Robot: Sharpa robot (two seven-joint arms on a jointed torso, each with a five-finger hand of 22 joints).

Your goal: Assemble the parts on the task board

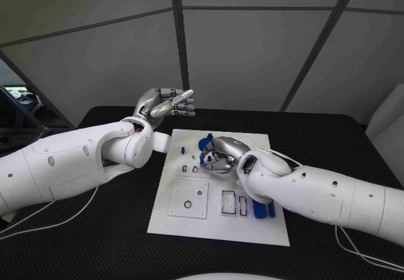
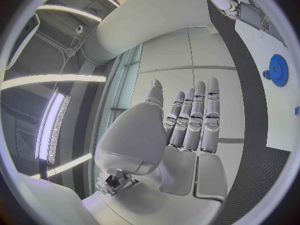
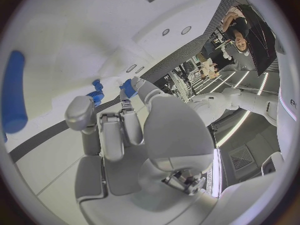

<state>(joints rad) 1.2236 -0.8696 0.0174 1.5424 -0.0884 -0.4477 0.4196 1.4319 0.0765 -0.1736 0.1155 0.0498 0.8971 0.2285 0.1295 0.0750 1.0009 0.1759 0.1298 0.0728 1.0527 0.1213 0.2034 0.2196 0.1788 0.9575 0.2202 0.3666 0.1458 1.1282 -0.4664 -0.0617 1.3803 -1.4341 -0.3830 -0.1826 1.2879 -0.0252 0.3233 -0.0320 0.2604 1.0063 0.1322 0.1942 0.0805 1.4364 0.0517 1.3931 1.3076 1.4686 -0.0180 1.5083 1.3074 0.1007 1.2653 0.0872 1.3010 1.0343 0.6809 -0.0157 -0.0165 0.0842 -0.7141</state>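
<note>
The white task board [image 1: 220, 228] lies in the middle of the black table. My right hand [image 1: 220, 155] hangs low over the board's far half with its fingers curled down. In the right wrist view its fingertips [image 3: 111, 119] sit against two small blue parts [image 3: 127, 88], and I cannot tell whether they grip one. A blue gear [image 1: 206, 142] stands on the board just beyond that hand. My left hand [image 1: 164, 105] is raised above the board's far left corner, fingers [image 2: 194, 116] straight and apart, holding nothing. The blue gear [image 2: 277, 70] shows on the board [image 2: 278, 116].
Two blue bars [image 1: 263, 209] lie at the board's right edge, partly under my right forearm. A square white plate with a small hole [image 1: 188, 198] and slotted recesses [image 1: 234, 202] sit on the near half. A long blue piece [image 3: 14, 92] lies on the board [image 3: 62, 45].
</note>
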